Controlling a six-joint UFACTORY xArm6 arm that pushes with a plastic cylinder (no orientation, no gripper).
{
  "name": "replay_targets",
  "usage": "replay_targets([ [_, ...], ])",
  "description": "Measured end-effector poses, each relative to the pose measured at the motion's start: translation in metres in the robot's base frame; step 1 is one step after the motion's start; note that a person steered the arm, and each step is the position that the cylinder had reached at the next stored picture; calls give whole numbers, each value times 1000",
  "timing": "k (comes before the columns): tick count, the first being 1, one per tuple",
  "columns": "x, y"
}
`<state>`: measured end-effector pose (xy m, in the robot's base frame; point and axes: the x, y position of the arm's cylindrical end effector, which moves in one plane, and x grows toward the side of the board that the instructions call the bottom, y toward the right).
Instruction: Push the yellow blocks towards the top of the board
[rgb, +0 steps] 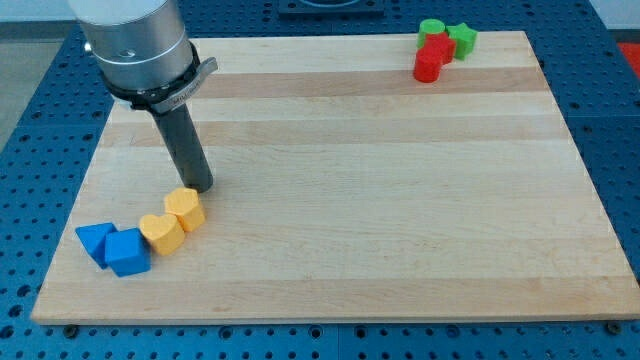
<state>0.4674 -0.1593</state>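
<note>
Figure: risk and target condition. My tip (200, 187) ends a plain dark rod with no jaws to open or close, so it grips nothing; it stands on the wooden board (400, 200) just above the yellow hexagonal block (186, 209), touching it or nearly so, which cannot be settled from this angle. The yellow heart-shaped block (161, 233) lies below and to the view's left of the tip, pressed against the first. Likely failure: the tip sits on the top side of the yellow pair, so any stroke from here would drive them toward the view's bottom edge, against the task; a route round to their lower side is cramped by the blue blocks (113, 246), which lie further to the tip's lower left, one apparently touching the heart-shaped block; a careless sweep could drag blue upward too, or split the yellow pair so that one slips off the rod's side. Target appearance: both yellow blocks are small, matte and clean-edged, lying flat near the board's lower left corner. The red blocks (432, 57) and green blocks (448, 36) lie well apart, far to the tip's upper right.
</note>
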Motion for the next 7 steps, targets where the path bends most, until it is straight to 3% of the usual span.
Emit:
replay_targets([
  [7,10,-53],
])
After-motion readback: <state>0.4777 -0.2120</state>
